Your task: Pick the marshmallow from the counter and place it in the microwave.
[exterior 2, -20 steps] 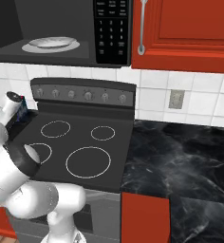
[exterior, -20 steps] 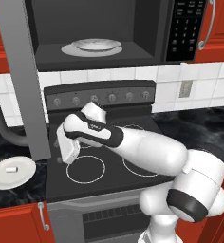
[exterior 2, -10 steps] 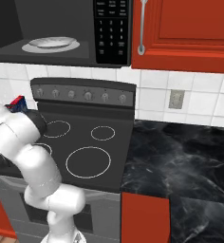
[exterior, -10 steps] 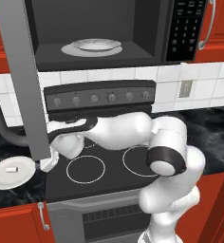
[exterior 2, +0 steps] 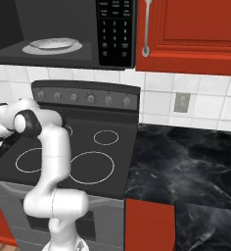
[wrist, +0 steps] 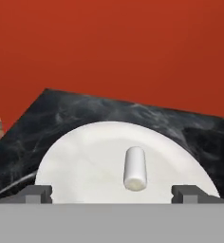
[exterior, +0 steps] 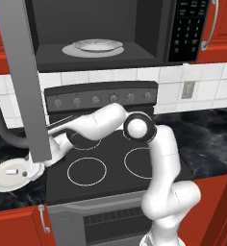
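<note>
- Hand view: the gripper [wrist: 112, 192] shows as two dark finger tips at 7 and 5 o'clock, well apart, nothing between them; the jaws stand open. Only the tops of the tips rise into view.
- Between and just above the tips lies the marshmallow [wrist: 135, 168], a short white cylinder on its side, one round end facing the camera. It touches neither tip.
- It rests on a round white plate [wrist: 76, 161], whose near edge is cut off at the bottom. The plate sits on the counter [wrist: 61, 111], which ends toward 12 o'clock against a red cabinet front [wrist: 133, 47].
- In the left base view the hand is partly hidden behind the microwave door [exterior: 31, 81], which hangs open at 9 o'clock; whether the fingers are apart cannot be judged there.
- The marshmallow [exterior: 10, 171] appears there as a tiny white block on the plate [exterior: 5, 181], at 8 o'clock, left of the stove [exterior: 101, 163].
- The arm [exterior: 154, 144] rises from 5 o'clock, bends at a dark elbow joint over the stove, and reaches low toward 9 o'clock, the forearm nearly level.
- In the right base view the arm [exterior 2: 51, 157] stands at 8 o'clock, its far end cut off at the left edge.
- The microwave [exterior: 110, 33] sits open at 12 o'clock, holding a second white plate [exterior: 94, 47].
</note>
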You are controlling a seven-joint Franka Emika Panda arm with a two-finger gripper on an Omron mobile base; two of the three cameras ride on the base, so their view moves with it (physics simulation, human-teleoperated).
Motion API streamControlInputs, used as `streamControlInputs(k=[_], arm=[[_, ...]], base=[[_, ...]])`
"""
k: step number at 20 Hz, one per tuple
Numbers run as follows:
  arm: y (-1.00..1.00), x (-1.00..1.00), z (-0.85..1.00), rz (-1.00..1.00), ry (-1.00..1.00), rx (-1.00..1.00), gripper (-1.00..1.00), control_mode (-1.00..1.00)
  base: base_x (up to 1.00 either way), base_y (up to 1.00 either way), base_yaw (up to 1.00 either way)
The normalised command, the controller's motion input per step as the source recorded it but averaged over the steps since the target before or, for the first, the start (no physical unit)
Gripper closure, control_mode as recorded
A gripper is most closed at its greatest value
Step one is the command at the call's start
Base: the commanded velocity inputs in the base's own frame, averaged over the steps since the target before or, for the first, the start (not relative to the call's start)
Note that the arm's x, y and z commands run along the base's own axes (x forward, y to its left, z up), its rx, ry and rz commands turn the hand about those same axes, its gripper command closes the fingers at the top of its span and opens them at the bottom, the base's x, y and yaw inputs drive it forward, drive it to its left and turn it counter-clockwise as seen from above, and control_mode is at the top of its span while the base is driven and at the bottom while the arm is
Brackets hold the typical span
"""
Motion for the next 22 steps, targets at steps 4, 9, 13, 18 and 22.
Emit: streamControlInputs(k=[4,9,13,18,22], arm=[[0.64,0.51,-0.24,0.0,0.09,0.0,-1.0,-1.0],[0.63,0.63,-0.09,0.0,0.12,0.0,-1.0,-1.0],[0.35,0.57,-0.01,0.01,0.12,0.0,-1.0,-1.0],[0.3,0.47,0.0,0.02,0.12,0.0,-1.0,-1.0],[0.24,0.24,0.03,0.02,0.13,-0.01,-1.0,-1.0]], base=[[0.0,0.0,0.0],[0.0,0.0,0.0],[0.0,0.0,0.0],[0.0,0.0,0.0],[0.0,0.0,0.0]])
